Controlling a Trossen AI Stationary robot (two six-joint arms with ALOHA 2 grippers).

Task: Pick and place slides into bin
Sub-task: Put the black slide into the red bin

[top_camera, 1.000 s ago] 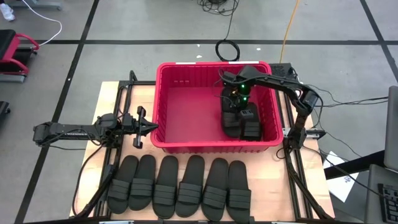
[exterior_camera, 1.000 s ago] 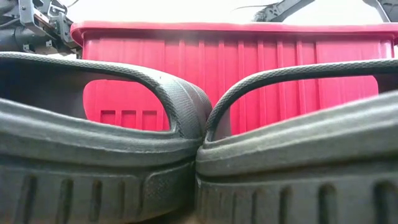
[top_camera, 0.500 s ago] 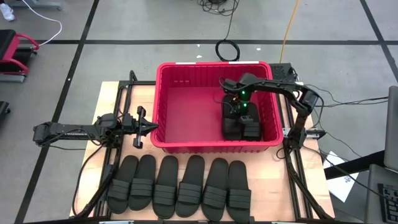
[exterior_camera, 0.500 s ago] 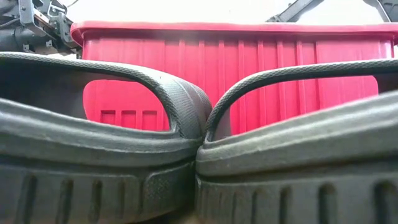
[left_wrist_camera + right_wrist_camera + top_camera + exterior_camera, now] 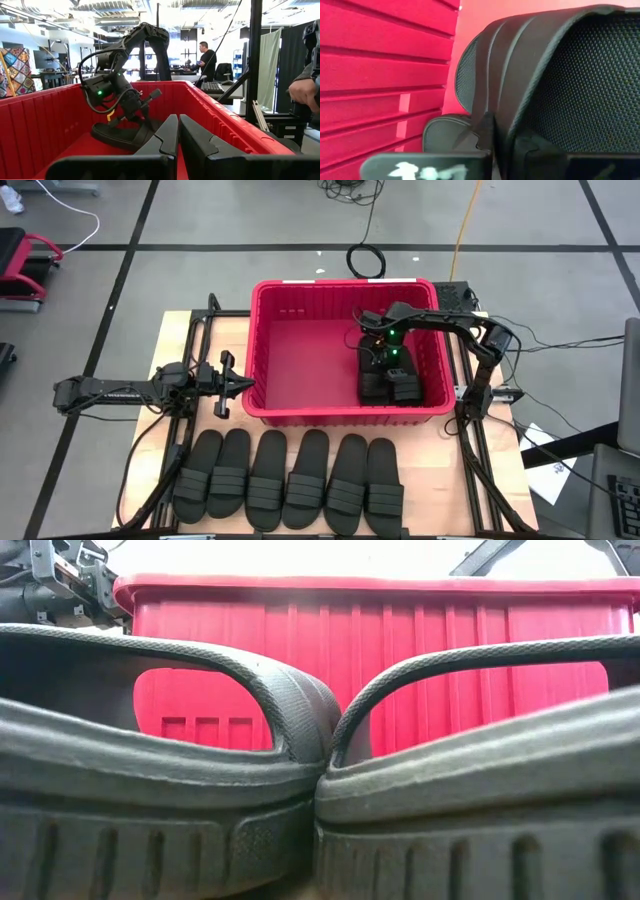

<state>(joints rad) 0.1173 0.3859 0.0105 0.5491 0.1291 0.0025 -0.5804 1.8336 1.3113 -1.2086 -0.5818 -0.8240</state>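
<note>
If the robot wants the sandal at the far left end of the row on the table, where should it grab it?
Probably by the wide strap of the leftmost slide, coming straight down from above. It lies flat, sole down, and its strap arches up, so a finger can slip under. The left gripper is nearest.

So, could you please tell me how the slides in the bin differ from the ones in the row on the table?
The slides in the bin number two; the row on the table numbers six. The bin pair lies by its right wall with the right gripper over it; the row lies free before the bin, away from the left gripper. All are black with ribbed straps.
</note>
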